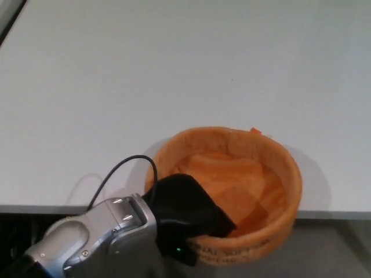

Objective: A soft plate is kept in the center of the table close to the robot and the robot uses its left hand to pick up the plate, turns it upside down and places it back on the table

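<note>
The soft orange plate (243,174), a round fabric bowl with a raised rim, sits open side up and hangs partly past the table's front edge. My left hand (188,217) is black and grips the plate's near-left rim, fingers inside the bowl and the rest outside. The silver forearm (93,243) comes in from the lower left. Dark lettering shows on the plate's front wall. My right hand does not show.
The white table (174,69) stretches away behind the plate. Its front edge (58,208) runs across the bottom, with dark floor below. A black cable (116,174) loops up from my left wrist.
</note>
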